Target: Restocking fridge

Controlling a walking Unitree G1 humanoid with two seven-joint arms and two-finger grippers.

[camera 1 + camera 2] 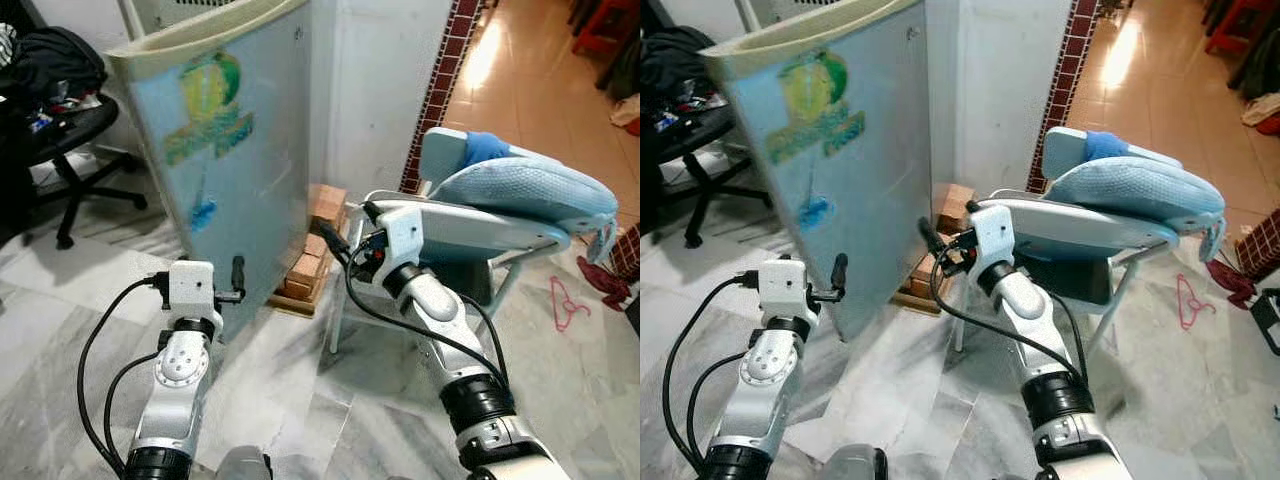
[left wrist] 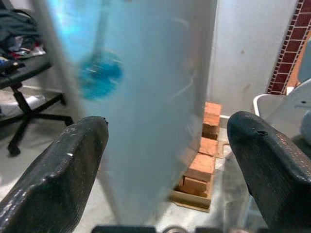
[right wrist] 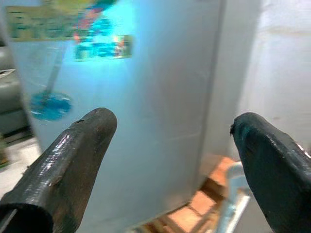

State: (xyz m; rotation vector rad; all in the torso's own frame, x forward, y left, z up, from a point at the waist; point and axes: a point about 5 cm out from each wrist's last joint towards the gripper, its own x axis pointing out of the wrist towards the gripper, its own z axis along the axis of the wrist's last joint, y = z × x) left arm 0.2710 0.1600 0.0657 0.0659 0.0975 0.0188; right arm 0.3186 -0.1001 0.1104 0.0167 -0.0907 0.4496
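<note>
Ahead of me, from the head cameras, the fridge door (image 1: 225, 150) stands swung out, pale blue-grey with a green and yellow sticker (image 1: 212, 105) and a smaller blue one lower down. My left gripper (image 1: 238, 275) is raised just beside the door's lower edge, and my right gripper (image 1: 335, 240) is held up near a stack of bricks (image 1: 315, 250) at the fridge's foot. To my right a folding chair (image 1: 470, 235) carries a light blue cushion (image 1: 525, 190), and an office chair (image 1: 60, 140) piled with dark clothes sits well off to my left on the marble floor (image 1: 300, 400).

Looking along my left wrist, my fingers (image 2: 63, 179) are spread wide apart with nothing between them, the door's face directly in front and the bricks beyond.

Along my right wrist, my fingers (image 3: 68, 160) are likewise parted and empty, facing the door and its stickers, blurred.
</note>
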